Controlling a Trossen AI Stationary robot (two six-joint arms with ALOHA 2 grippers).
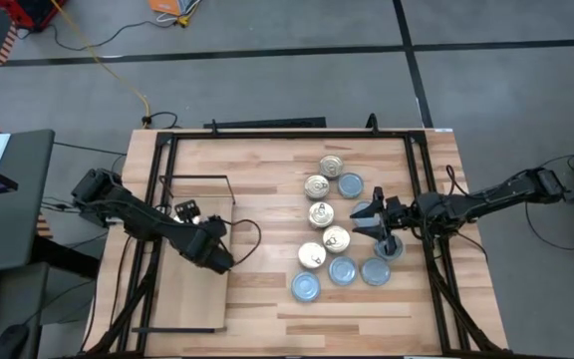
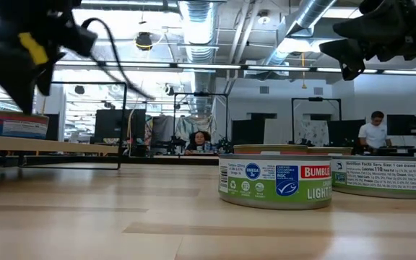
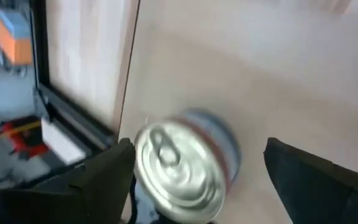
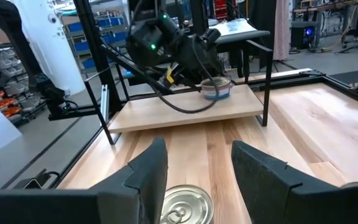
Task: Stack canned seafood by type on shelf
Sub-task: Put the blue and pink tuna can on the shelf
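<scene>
A tin of canned seafood (image 3: 182, 168) with a pale silver top and blue side stands on the shelf (image 1: 189, 299), a pale board at the table's left. My left gripper (image 3: 194, 171) is open around it, one finger on each side. The right wrist view shows the same tin (image 4: 216, 89) under the left gripper (image 4: 188, 62). In the high view the left arm hides it. Several gold-topped tins (image 1: 321, 212) and blue-topped tins (image 1: 343, 270) lie flat on the table right of centre. My right gripper (image 1: 372, 219) hovers level above them, open and empty. My left gripper comes at the tin on the shelf slanting down from above. One finger (image 3: 101, 177) stands right against the tin's side (image 3: 138, 165); I cannot tell whether it touches. The other finger (image 3: 303, 180) is clear of it. The tin rests on the board.
A black wire frame (image 1: 199, 181) rises at the shelf's far end. Black rails (image 1: 419, 170) run along the table's edges. In the low view a green-labelled tin (image 2: 276, 180) stands close in front. People sit in the room behind the table (image 2: 197, 141).
</scene>
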